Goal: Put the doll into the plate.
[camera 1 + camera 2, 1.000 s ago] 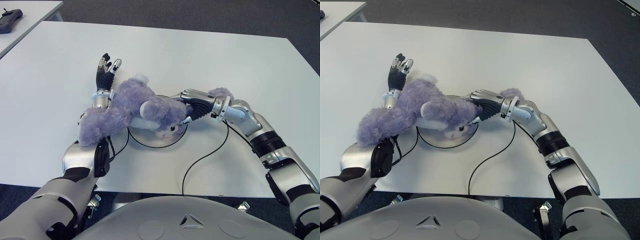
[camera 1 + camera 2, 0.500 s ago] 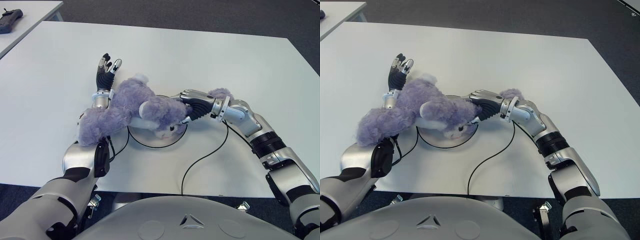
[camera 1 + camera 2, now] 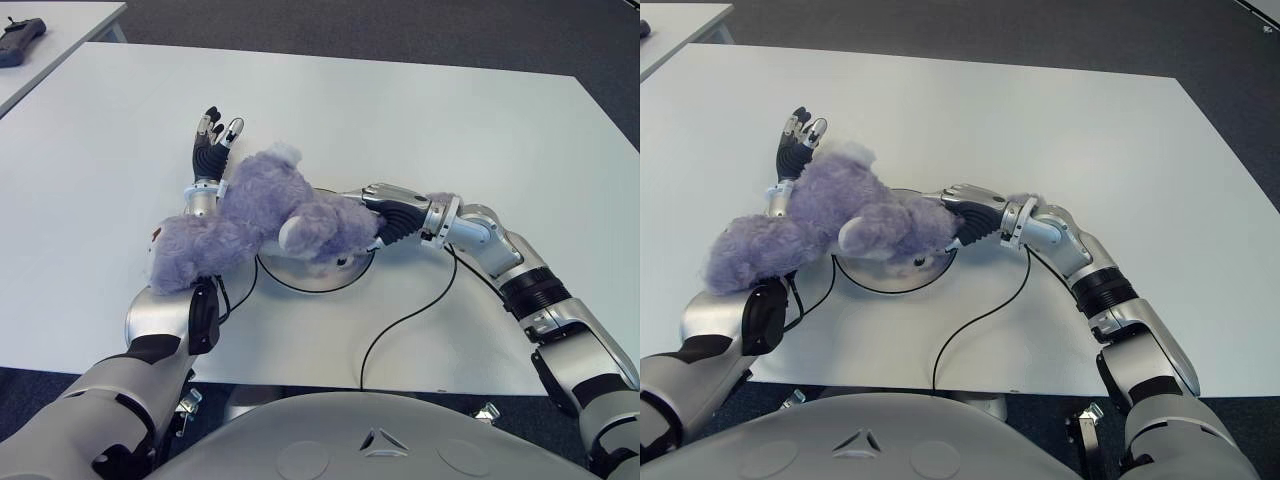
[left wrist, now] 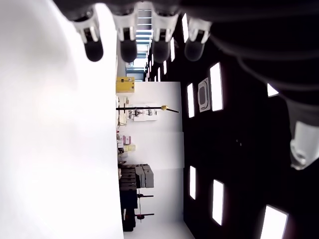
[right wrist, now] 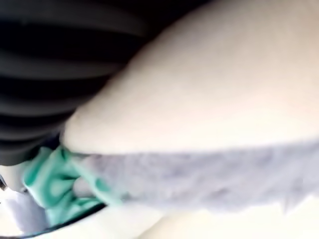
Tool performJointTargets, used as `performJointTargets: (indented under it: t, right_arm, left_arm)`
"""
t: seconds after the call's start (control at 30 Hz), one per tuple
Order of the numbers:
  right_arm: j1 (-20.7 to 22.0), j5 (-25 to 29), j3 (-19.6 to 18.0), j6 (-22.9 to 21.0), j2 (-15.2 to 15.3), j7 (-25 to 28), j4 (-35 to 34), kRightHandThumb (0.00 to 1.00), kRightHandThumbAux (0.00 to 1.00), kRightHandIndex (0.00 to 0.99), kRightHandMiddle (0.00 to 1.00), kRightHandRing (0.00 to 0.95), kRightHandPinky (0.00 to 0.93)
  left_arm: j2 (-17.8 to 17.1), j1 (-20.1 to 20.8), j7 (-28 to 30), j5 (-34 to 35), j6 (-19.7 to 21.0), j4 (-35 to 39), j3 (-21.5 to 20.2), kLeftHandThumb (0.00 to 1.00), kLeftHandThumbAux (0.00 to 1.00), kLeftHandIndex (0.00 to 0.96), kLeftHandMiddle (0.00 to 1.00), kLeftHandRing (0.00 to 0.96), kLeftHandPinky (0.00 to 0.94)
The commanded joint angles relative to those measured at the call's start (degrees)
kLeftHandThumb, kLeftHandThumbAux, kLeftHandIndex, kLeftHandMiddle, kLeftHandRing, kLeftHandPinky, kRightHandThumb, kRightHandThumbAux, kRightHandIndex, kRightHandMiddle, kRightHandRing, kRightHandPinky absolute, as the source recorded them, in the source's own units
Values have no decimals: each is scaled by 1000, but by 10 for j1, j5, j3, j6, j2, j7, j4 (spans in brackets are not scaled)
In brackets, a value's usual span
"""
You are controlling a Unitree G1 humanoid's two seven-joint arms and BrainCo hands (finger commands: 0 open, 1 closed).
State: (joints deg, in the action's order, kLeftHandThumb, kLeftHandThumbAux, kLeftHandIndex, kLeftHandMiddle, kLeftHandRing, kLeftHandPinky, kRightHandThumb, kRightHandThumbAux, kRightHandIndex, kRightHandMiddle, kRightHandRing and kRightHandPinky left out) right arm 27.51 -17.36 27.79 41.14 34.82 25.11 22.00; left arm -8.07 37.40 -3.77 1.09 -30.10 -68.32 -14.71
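Note:
A fluffy purple doll (image 3: pixel 250 215) lies stretched across my left wrist and the round black-rimmed plate (image 3: pixel 325 281). Its head is over the plate; its body and legs hang off the plate's left side onto my left forearm. My right hand (image 3: pixel 385 215) comes in from the right with its fingers opening against the doll's head. The right wrist view shows fur pressed close against the palm (image 5: pixel 199 184). My left hand (image 3: pixel 211 138) lies flat beyond the doll, fingers (image 4: pixel 127 50) straight and holding nothing.
A black cable (image 3: pixel 405 315) loops over the white table (image 3: pixel 450 120) from my right forearm to the front edge. A dark controller (image 3: pixel 18 40) sits on a separate table at the far left.
The right hand has barely moved while opening its fingers, the doll's head staying over the plate. The doll's body has shifted left along my forearm. The left hand has not moved.

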Motion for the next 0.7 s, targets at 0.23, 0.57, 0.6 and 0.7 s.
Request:
performJointTargets:
  t: [0.23,0.57,0.6,0.7]
  right_arm:
    - [-64,68,-18,-22,-19,43,-6,164,365,0,0,0,0]
    - [-63,133,-56,-8,-50,49,-4,153,286,0,0,0,0]
    - [-61,140,-64,-6,-56,46,3,152,286,0,0,0,0]
    - [-50,171,-92,10,-85,31,31,106,280,0,0,0,0]
  left_arm:
    - [42,-110,6,0,84,-87,-1,0,504,0,57,7,0]
    - [43,-109,2,0,86,-87,-1,0,492,0,56,2,0]
    - [42,-109,2,0,85,-87,-2,0,491,0,56,1,0]
    - [42,-110,4,0,84,-87,-3,0,490,0,57,2,0]
